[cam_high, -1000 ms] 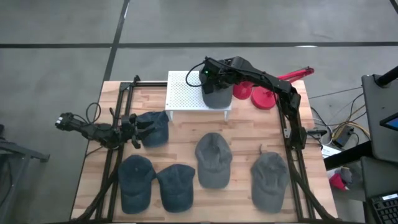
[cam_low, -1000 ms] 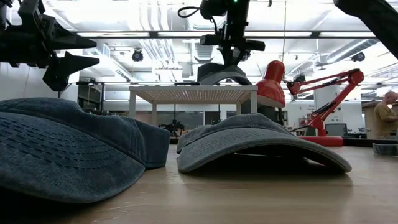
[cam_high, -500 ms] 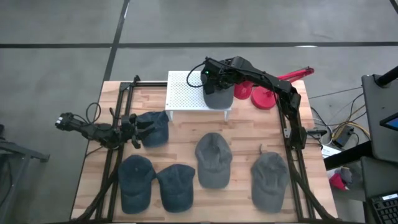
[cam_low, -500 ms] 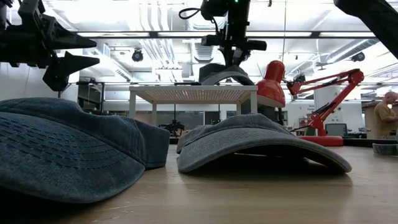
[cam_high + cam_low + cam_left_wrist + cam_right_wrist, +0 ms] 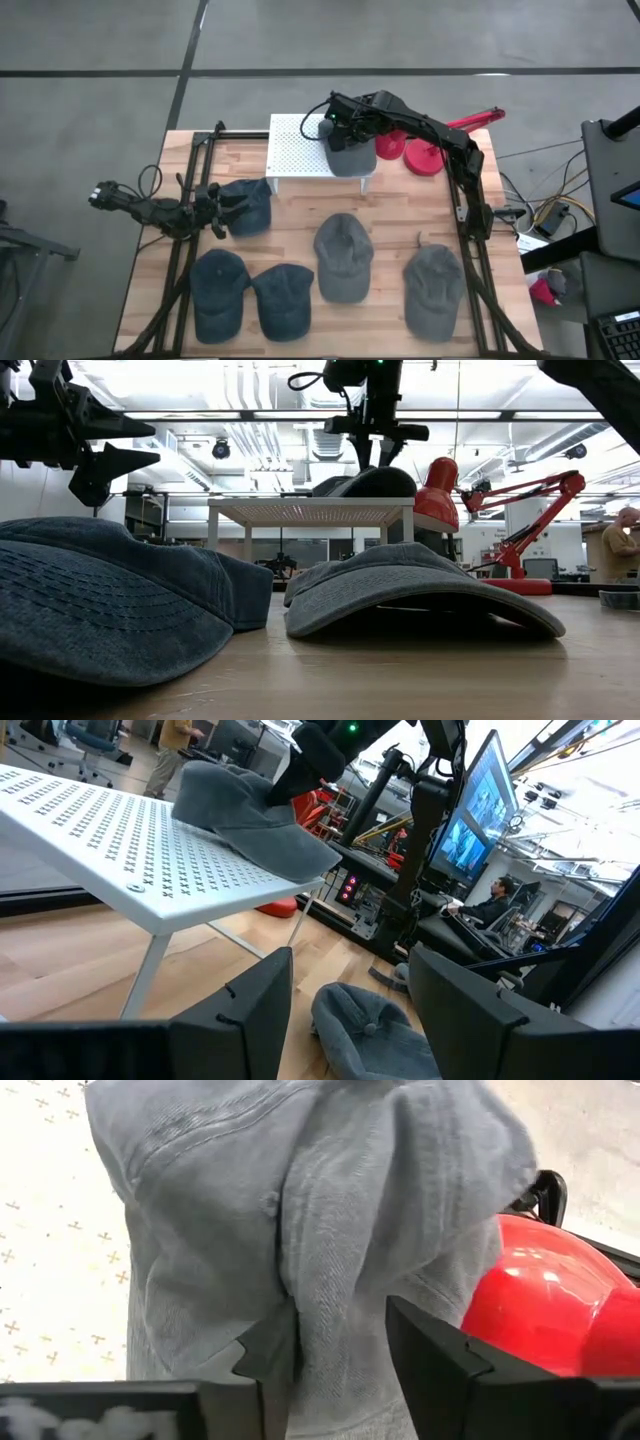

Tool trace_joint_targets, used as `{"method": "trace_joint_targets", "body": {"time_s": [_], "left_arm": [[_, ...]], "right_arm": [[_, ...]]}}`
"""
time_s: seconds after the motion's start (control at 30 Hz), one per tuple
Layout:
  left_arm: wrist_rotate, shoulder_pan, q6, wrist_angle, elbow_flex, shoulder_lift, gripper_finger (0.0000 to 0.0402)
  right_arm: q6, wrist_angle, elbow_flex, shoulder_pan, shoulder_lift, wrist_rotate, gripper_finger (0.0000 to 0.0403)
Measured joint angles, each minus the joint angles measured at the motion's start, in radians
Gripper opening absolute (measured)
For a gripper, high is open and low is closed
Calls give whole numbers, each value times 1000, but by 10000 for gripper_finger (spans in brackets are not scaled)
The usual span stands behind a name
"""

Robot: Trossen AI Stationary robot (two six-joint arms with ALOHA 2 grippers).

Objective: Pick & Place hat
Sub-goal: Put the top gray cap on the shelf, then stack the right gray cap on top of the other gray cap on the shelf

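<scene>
A grey hat (image 5: 350, 157) lies on the right end of a white perforated stand (image 5: 300, 150) at the table's far side. Its brim pokes over the stand's edge (image 5: 300, 845), and in the low view the crown (image 5: 365, 482) rests on the stand top. My right gripper (image 5: 345, 128) hangs just above the crown (image 5: 374, 458), open and pointing down. My left gripper (image 5: 220, 208) waits open at the table's left, raised (image 5: 100, 445) beside a dark blue hat (image 5: 245, 205). My right gripper (image 5: 340, 1330) is open over the grey hat's crown, coming from above. A raised fold of the cloth (image 5: 330, 1280) stands between the two fingers. I cannot tell whether they touch it. The hat rests on the stand.
Two dark blue hats (image 5: 218, 290) (image 5: 283, 300) and two grey hats (image 5: 343, 255) (image 5: 433, 285) lie along the near half of the table. A red desk lamp (image 5: 420, 150) stands right of the stand. A person (image 5: 620, 545) sits in the room beyond.
My right gripper has opened and let go of the grey hat while staying above the stand. The hat, held slightly lifted with its brim arched a second ago, has dropped and now sits flat on the stand's right end.
</scene>
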Motion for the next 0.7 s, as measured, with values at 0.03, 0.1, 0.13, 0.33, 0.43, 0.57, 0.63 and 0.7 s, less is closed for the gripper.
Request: {"method": "trace_joint_targets", "body": {"time_s": [0.03,0.1,0.13,0.33,0.43,0.57,0.63,0.7], "left_arm": [[0,0,0,0,0,0,204],[0,0,0,0,0,0,204],[0,0,0,0,0,0,204],[0,0,0,0,0,0,204],[0,0,0,0,0,0,204],[0,0,0,0,0,0,204],[0,0,0,0,0,0,204],[0,0,0,0,0,0,204]], "right_arm": [[0,0,5,0,0,0,157],[0,0,12,1,-2,0,164],[0,-1,15,1,-4,0,167],[2,-3,39,1,-6,0,178],[3,-6,39,1,-7,-1,177],[-19,-17,39,1,-7,-58,171],[-39,-38,39,2,-9,-115,167],[-49,-78,39,11,-10,-179,163]]}}
